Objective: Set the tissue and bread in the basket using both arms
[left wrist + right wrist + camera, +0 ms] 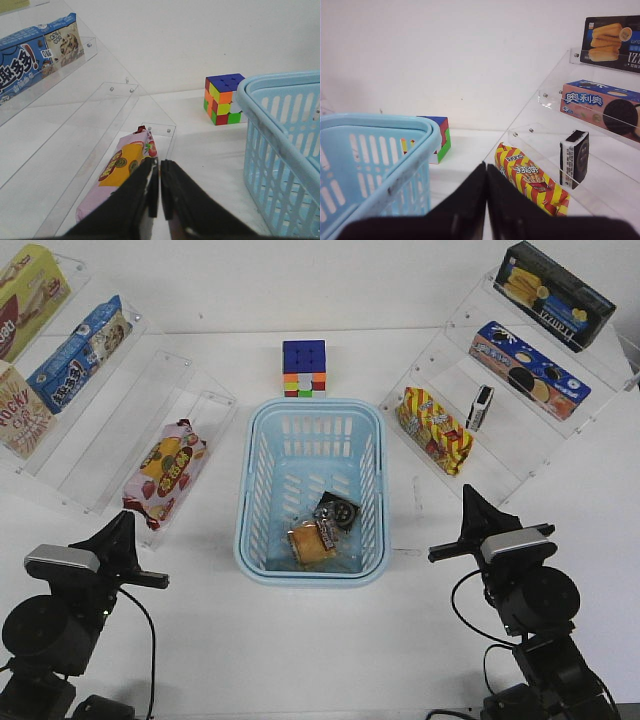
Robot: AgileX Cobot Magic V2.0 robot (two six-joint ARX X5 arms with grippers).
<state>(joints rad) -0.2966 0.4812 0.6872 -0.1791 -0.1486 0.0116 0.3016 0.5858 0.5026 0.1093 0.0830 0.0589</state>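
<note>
The light blue basket (312, 415) stands mid-table. Inside it, near its front end, lie the bread (310, 543), a golden bun in clear wrap, and the tissue (338, 511), a small black packet, touching it. My left gripper (124, 521) is shut and empty, left of the basket. My right gripper (468, 495) is shut and empty, right of the basket. The left wrist view shows the left gripper (159, 165) and the basket wall (280, 145). The right wrist view shows the right gripper (486, 167) and the basket rim (380, 125).
A pink snack bag (165, 470) lies on the left clear rack, a red-and-yellow snack bag (435, 428) and the twin black-and-white packet (481, 407) on the right rack. A colour cube (304, 368) stands behind the basket. Boxes fill the upper shelves.
</note>
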